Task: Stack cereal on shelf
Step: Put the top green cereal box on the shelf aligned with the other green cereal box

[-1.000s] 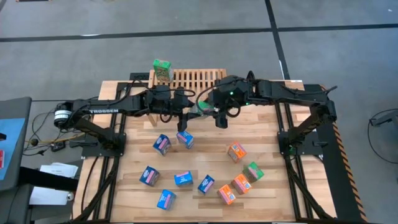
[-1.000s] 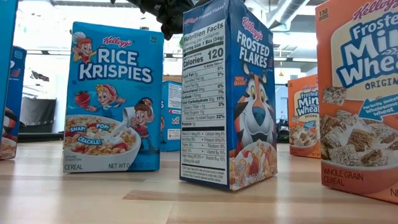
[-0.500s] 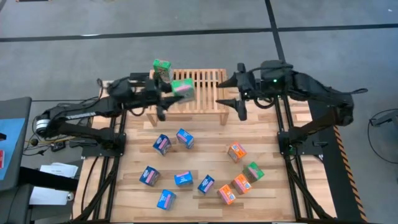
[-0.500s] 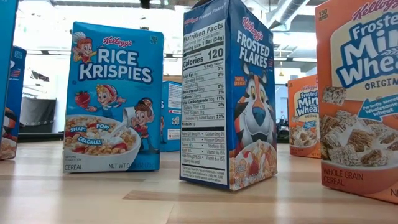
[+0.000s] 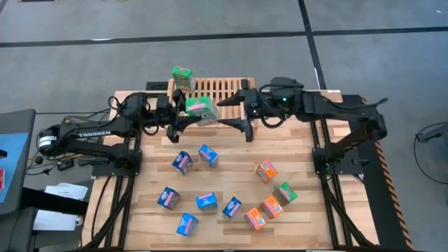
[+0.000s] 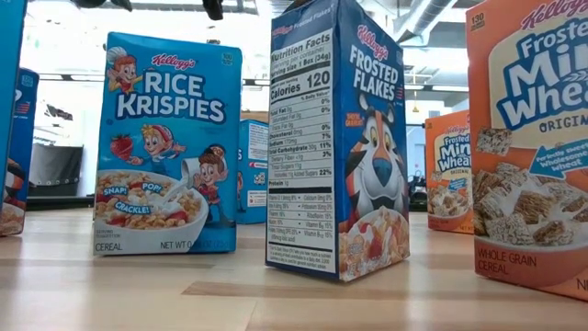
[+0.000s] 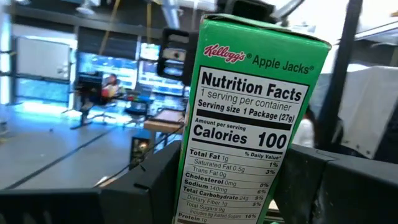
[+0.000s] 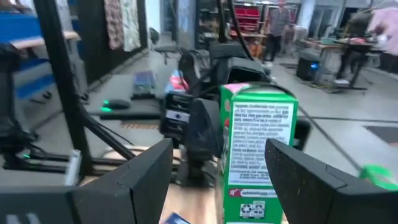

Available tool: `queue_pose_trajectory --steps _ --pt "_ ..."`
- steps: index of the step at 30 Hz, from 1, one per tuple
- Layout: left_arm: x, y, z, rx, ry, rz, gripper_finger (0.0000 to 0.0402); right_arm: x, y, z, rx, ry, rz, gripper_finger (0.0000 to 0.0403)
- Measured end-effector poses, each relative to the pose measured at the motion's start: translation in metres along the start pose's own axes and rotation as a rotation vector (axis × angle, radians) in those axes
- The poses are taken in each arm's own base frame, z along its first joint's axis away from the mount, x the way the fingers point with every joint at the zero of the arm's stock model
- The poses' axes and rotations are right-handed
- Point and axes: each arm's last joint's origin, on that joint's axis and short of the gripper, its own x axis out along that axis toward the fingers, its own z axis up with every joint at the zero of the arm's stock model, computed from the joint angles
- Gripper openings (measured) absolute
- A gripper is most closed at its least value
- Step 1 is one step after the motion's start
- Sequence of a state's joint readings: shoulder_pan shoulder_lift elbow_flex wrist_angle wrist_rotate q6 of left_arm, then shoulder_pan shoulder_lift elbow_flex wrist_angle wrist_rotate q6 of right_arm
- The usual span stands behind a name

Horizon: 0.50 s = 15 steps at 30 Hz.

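A green Apple Jacks cereal box [image 5: 201,108] is in my left gripper [image 5: 189,114], in the air over the near edge of the light-wood slatted shelf [image 5: 227,89]. It also shows in the left wrist view [image 7: 249,118] and the right wrist view [image 8: 258,149]. My right gripper [image 5: 234,115] is open and points toward the table's left. Its fingers stand just right of the held box and do not touch it. A second green box [image 5: 182,75] stands on the shelf's far left corner. My left gripper pinches the green box between its two fingers, on the two opposite sides of its lower part [image 7: 186,199]. The fingers [image 7: 155,180] come about level from the table's left. The box is lifted clear, its nutrition panel toward the wrist camera.
Several blue boxes [image 5: 182,162] stand on the table's near left and middle. Orange boxes [image 5: 266,170] and a green one [image 5: 284,192] stand near right. In the low view, Rice Krispies [image 6: 170,147] and Frosted Flakes [image 6: 335,138] boxes stand close.
A second ago both grippers met in the air at the shelf's near edge with the green box between them. My left gripper has since carried the box up and toward the left. My right gripper drew off to the right, then came back left toward the box, open.
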State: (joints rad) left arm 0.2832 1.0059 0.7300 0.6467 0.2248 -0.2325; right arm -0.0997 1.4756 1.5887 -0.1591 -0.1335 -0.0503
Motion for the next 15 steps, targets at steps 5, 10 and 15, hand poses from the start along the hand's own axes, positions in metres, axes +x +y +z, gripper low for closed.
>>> queue_pose_trajectory --steps 5,10,15 --pt "0.0003 0.0004 -0.0006 -0.001 0.003 -0.002 0.0191 0.0058 -0.0038 -0.0075 0.041 0.035 0.010 0.0282" --pt "0.0002 0.0003 -0.0001 0.000 -0.001 0.003 0.0191 0.0039 0.0006 -0.0041 0.038 0.016 0.066 0.0298" --pt "0.0002 -0.0002 -0.0001 -0.019 0.000 -0.008 0.0192 0.0074 0.0008 -0.0082 0.019 0.041 -0.004 0.0330"
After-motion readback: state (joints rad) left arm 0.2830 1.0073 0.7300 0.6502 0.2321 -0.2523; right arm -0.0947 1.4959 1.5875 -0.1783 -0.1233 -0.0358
